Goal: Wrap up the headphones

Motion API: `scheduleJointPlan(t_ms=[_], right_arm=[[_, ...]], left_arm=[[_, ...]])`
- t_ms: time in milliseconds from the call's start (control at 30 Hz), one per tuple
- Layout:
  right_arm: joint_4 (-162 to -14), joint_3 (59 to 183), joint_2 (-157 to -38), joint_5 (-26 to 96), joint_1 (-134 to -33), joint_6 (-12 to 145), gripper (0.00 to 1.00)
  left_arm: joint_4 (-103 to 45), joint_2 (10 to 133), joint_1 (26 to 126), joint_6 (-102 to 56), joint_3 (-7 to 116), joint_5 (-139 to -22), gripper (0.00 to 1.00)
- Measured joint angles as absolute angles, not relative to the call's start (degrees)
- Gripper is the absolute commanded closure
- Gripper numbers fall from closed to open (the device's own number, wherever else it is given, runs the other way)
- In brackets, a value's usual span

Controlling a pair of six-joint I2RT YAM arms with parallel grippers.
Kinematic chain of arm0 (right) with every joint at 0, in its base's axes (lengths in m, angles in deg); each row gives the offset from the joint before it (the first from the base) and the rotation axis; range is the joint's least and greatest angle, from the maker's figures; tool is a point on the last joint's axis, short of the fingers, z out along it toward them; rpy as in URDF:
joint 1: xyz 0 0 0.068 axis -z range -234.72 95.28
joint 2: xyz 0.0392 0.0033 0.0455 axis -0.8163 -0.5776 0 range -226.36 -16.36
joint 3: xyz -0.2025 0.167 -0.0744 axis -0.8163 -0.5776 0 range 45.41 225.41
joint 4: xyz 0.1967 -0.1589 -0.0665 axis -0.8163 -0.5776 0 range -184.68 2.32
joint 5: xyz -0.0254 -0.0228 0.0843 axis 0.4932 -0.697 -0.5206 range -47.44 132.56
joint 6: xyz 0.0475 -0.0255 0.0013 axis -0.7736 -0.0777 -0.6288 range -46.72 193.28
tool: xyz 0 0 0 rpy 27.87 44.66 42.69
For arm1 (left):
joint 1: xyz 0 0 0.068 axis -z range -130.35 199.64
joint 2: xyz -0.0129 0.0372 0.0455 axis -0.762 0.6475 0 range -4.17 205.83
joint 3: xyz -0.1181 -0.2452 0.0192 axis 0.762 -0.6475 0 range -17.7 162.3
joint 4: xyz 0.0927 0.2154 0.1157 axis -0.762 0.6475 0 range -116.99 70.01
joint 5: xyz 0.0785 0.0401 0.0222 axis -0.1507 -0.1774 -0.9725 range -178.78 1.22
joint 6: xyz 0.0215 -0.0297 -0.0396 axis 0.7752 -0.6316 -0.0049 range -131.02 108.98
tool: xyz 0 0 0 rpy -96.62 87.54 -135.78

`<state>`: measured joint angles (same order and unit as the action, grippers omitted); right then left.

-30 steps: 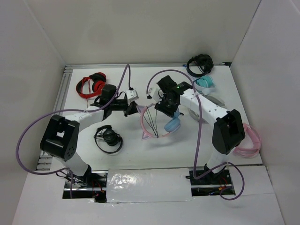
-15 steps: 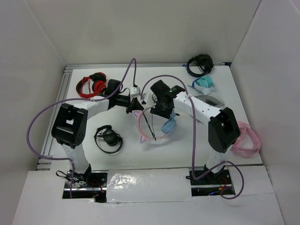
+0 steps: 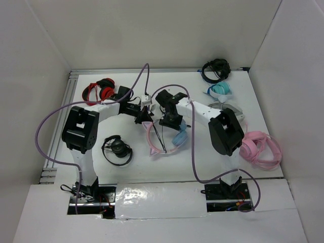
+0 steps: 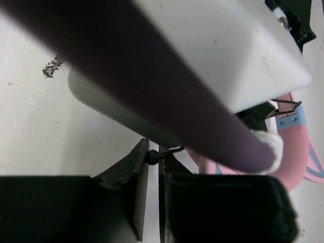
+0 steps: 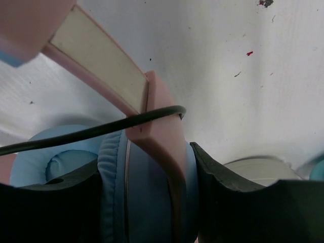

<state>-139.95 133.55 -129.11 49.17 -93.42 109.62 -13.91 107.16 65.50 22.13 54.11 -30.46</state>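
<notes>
Lying near the centre of the table (image 3: 202, 159): the headphones (image 3: 178, 137), at 6 o'clock of both wrists. Pinching their black cable (image 4: 171, 150) with the nearly closed left gripper (image 4: 152, 172), forearm stretched toward 2 o'clock. Clamping blue cup and pink band in the right gripper (image 5: 147, 162), forearm toward 10 o'clock.

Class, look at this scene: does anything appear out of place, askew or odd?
The headphones have their black cable wound around the pink headband. Small dark specks dot the table.
</notes>
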Motion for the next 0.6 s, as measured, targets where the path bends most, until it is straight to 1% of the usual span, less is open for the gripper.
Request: scheduleJointPlan(t_ms=[133, 200, 233, 267, 300, 500, 600], right_arm=[[-140.69, 134.12, -129.88, 50.01, -93.50, 108.88, 1.00], [-141.74, 134.12, -129.96, 50.84, -93.77, 108.77, 1.00], [-142.33, 134.09, -130.07, 51.14, -93.92, 108.83, 1.00], [-143.25, 134.09, -130.20, 51.36, -94.14, 108.99, 1.00], [-144.08, 134.09, -130.38, 51.40, -94.38, 109.12, 1.00], [-147.42, 134.09, -131.97, 51.71, -95.62, 109.36, 1.00], [-147.55, 134.09, -132.35, 52.02, -95.69, 109.16, 0.97]], left_arm=[[-11.66, 108.91, 65.37, 23.13, 56.32, -30.46, 0.70], [-11.16, 109.47, 65.35, 23.31, 57.15, -30.57, 0.62], [-11.05, 109.67, 65.28, 23.35, 57.52, -30.63, 0.54], [-11.05, 109.80, 65.17, 23.27, 57.93, -30.81, 0.07], [-11.20, 109.87, 65.04, 23.61, 58.33, -30.96, 0.01], [-11.83, 109.87, 64.17, 22.96, 59.40, -32.40, 0.01], [-13.23, 109.85, 63.91, 21.58, 59.40, -33.89, 0.01]])
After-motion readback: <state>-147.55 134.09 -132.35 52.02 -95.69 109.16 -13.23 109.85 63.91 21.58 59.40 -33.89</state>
